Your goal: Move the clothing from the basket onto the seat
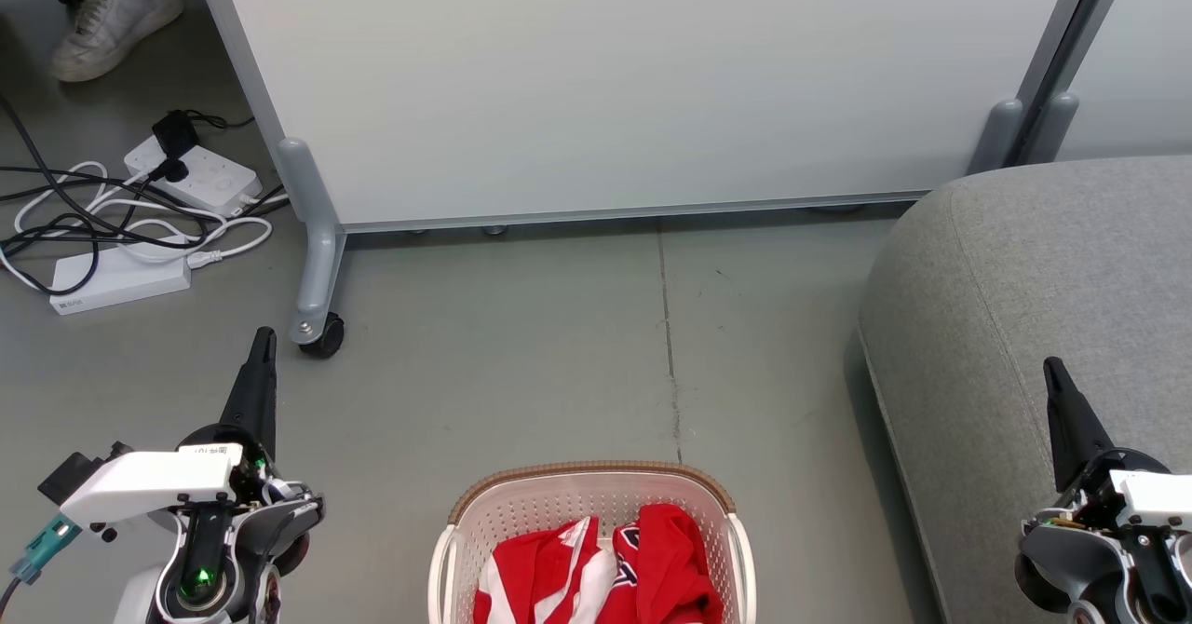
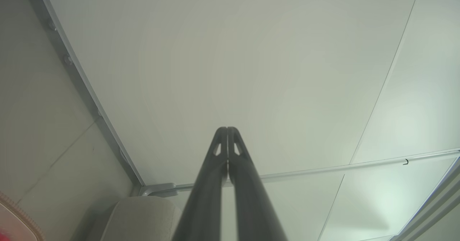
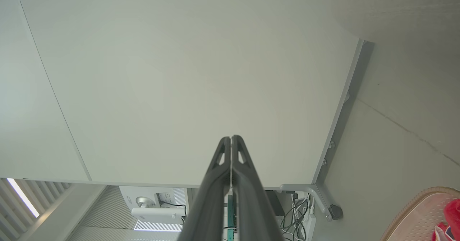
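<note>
The clothing (image 1: 643,563) is lying bunched inside the basket (image 1: 521,489), which is standing on the floor (image 1: 521,345) at bottom centre. The seat (image 1: 1043,261) is sitting to the basket's right, apart from it. The left gripper (image 1: 264,345) and right gripper (image 1: 1054,373) are hanging closed and empty, fingers pressed together, flanking the basket.

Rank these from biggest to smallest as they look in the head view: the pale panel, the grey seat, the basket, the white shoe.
1. pale panel
2. grey seat, cut by the picture's edge
3. basket, its near part cut off
4. white shoe, though it is farthest away
</note>
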{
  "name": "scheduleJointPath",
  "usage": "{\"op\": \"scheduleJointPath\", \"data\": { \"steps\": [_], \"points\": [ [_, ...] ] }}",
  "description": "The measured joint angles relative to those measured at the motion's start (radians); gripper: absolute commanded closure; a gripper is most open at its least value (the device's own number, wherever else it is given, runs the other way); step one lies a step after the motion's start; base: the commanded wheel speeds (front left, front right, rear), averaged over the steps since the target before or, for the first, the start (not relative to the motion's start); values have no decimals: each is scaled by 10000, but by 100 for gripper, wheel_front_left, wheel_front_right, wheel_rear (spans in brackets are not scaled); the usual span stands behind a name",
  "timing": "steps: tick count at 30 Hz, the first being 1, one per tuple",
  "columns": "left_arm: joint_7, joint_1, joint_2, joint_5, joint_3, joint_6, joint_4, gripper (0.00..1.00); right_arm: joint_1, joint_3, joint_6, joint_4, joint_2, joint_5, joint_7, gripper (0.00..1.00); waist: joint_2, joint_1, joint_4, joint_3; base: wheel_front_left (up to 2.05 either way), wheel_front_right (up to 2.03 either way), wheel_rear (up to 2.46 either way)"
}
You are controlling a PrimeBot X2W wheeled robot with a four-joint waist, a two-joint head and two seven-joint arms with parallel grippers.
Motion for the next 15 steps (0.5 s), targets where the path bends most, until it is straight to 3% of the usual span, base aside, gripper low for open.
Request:
{"op": "scheduleJointPath", "data": {
  "steps": [15],
  "points": [
    [12, 0, -12, 54, 21, 0, 0, 100, 0, 17, 0, -6, -17, 15, -12, 100, 0, 0, 0, 0, 0, 0, 0]
  ]
}}
